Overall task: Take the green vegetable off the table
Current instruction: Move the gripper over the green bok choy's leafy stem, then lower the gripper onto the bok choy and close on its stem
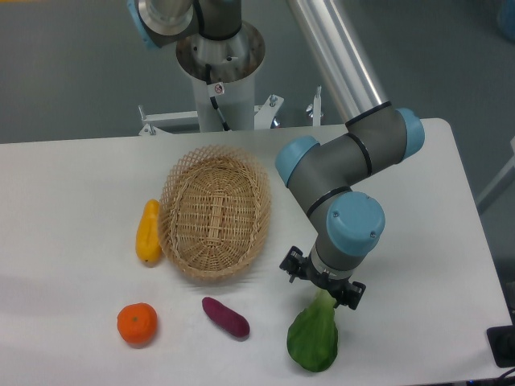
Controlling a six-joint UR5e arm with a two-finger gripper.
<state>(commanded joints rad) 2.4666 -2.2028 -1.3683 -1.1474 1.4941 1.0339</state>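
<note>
The green vegetable (313,339) lies on the white table (72,185) near the front edge, its dark glossy leaf toward the front and its pale stem pointing up and back. My gripper (322,286) hangs directly over the stem end, pointing down. Its two black fingers are visible below the wrist; the jaws stand wide open, but I cannot tell whether they touch the stem.
A wicker basket (215,213) sits left of the arm. A yellow elongated fruit (148,232) lies against its left side. A purple eggplant-like piece (224,317) and an orange (137,323) lie at the front left. The arm's base post (219,72) stands behind the table.
</note>
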